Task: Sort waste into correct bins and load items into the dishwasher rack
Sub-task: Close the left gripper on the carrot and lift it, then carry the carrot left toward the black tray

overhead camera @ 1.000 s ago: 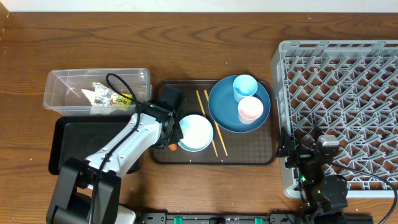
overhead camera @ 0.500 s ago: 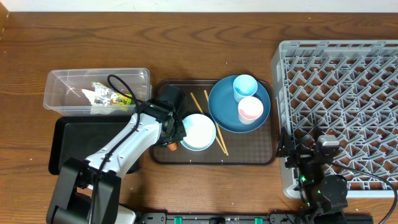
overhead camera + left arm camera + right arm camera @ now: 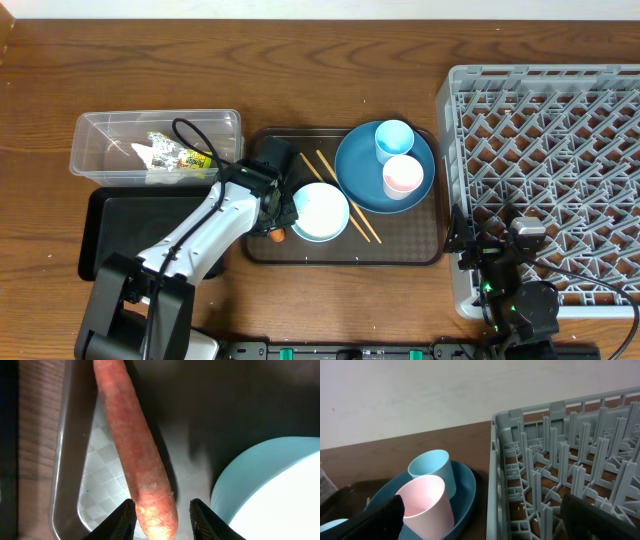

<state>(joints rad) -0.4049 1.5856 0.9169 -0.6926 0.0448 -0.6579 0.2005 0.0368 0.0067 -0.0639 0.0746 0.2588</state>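
Wood-grain tabletop (image 3: 300, 60) carries a brown tray (image 3: 65, 460), where the carrot (image 3: 135, 450) lies along the rim beside the white bowl (image 3: 270, 490). Left hand (image 3: 162, 517) straddles its blunt end, fingers apart, not clamped. Right hand (image 3: 492, 515) gapes empty beside the rack (image 3: 560, 460). Carrot looks stiff, light and roll-prone; better gripped mid-length, across its width.
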